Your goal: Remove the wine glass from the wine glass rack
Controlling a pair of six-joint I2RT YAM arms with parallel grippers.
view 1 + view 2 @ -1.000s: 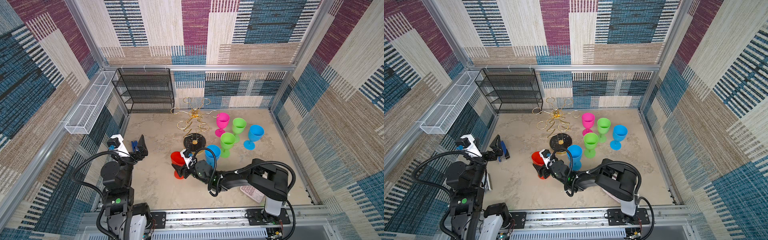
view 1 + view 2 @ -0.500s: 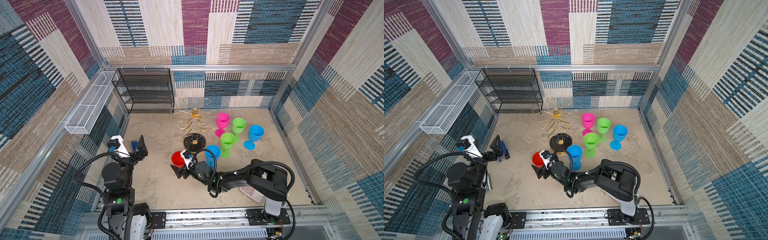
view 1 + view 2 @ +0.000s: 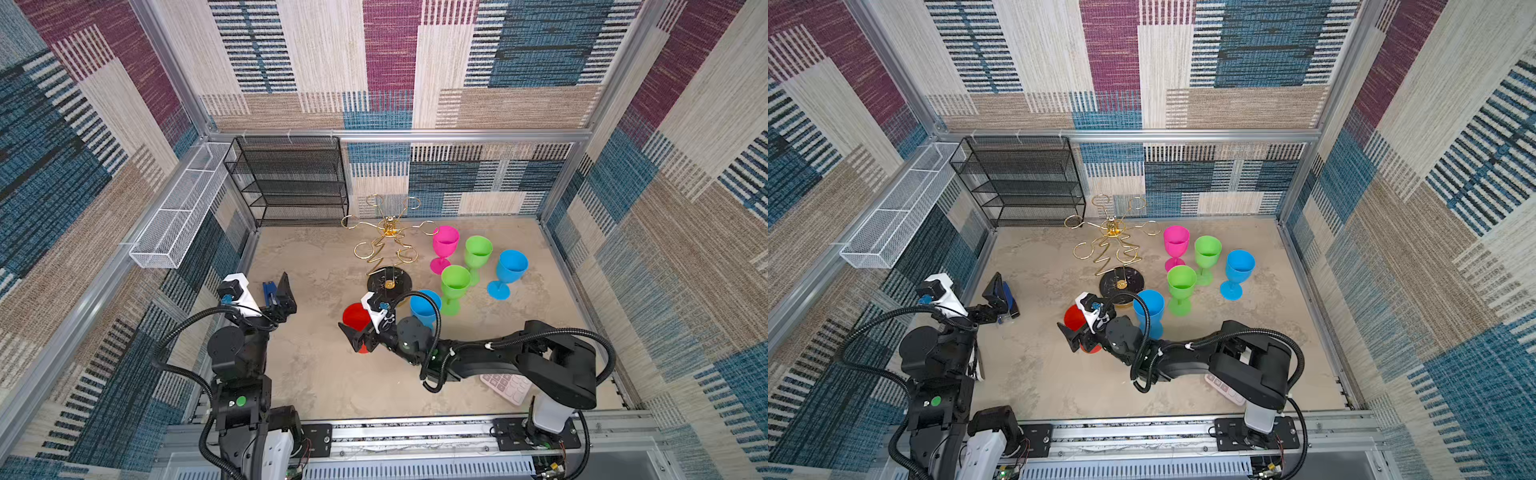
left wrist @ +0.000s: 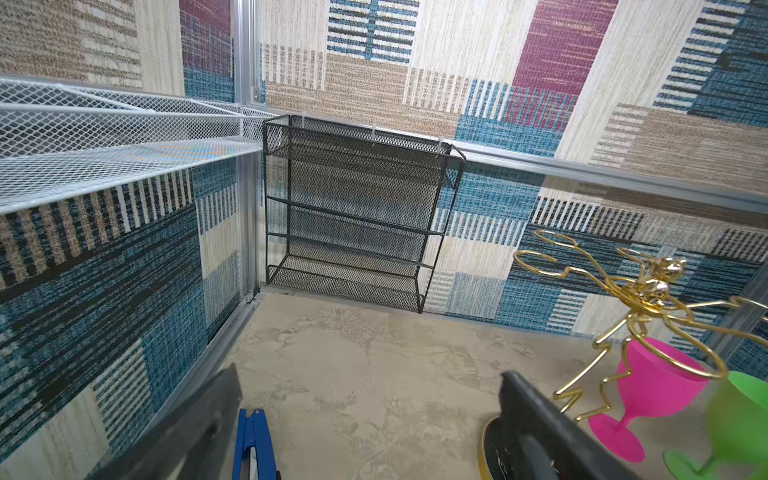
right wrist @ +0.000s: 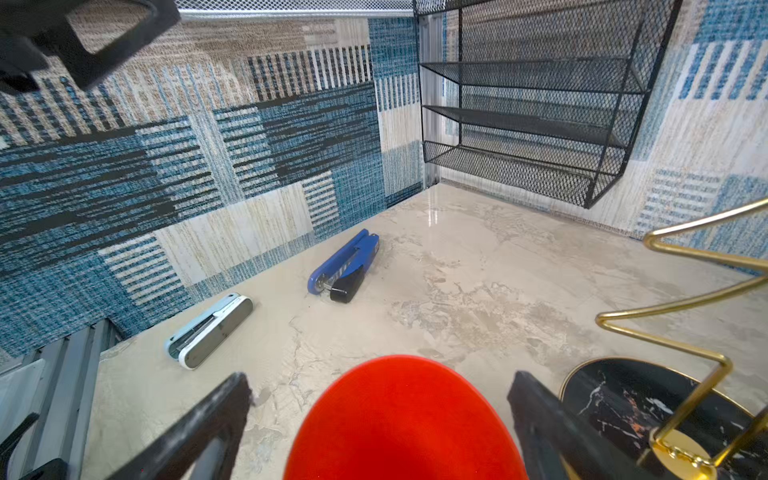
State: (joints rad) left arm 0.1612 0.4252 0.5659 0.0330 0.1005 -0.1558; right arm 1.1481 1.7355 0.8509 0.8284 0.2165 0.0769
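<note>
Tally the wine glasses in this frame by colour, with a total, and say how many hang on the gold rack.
Red glass: 1
Blue glasses: 2
Green glasses: 2
Pink glass: 1
Total: 6
On the gold rack: 0

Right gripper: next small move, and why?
Probably draw the right gripper straight back from the red glass. Its jaws stand open either side of the glass, which stands on the table by the rack, and the rack's loops hold no glass; backing off without knocking it seems all that is left.
</note>
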